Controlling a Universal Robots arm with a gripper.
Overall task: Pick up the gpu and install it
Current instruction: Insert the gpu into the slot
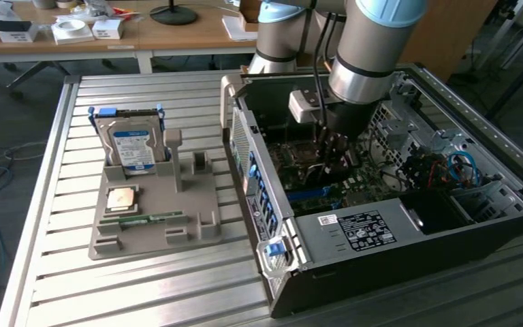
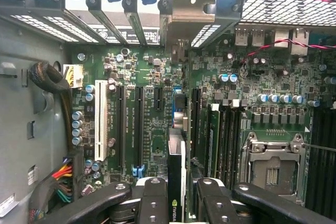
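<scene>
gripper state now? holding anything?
Gripper: closed on the gpu, card held edge-on over the motherboard.

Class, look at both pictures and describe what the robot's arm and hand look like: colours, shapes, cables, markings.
The arm is a thick silver-grey tube with a pale blue band, turning black near the wrist. A small white box sits on its side, with a thin black cable running up. The hand has black jointed fingers studded with round silver bolts.
</scene>
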